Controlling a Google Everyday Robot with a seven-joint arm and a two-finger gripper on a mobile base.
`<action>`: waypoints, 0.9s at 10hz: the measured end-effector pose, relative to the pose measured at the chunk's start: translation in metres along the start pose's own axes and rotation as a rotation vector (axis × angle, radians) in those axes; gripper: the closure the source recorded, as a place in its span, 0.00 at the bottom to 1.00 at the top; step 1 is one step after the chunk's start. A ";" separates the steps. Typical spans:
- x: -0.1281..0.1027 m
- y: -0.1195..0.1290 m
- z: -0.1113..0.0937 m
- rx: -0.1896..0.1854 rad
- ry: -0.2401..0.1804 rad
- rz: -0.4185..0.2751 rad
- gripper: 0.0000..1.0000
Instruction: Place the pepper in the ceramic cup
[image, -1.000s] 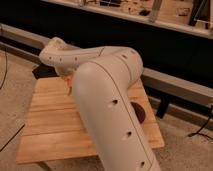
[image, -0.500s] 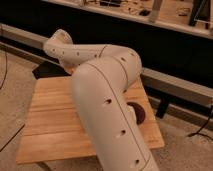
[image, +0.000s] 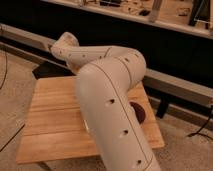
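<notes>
My large white arm (image: 107, 107) reaches across the wooden table (image: 55, 117) from the lower right, and its far link (image: 67, 47) ends above the table's back left corner. The gripper is hidden behind the arm, somewhere near that far end, and is shut. The pepper is hidden from view. The ceramic cup (image: 140, 111), low and dark brown, sits on the table's right side, and its left part is covered by the arm.
A dark counter front and a grey rail (image: 175, 82) run behind the table. A black object (image: 50, 70) lies on the floor at the table's back left. Cables trail on the floor at the left (image: 5, 65) and right (image: 200, 131).
The arm's far link has swung slightly right. A small orange spot seen under it one second ago no longer shows.
</notes>
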 end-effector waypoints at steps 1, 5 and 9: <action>0.005 -0.003 0.006 -0.008 -0.001 0.014 1.00; 0.028 0.004 0.015 -0.048 -0.008 0.008 1.00; 0.051 0.011 0.015 -0.076 0.002 -0.021 0.72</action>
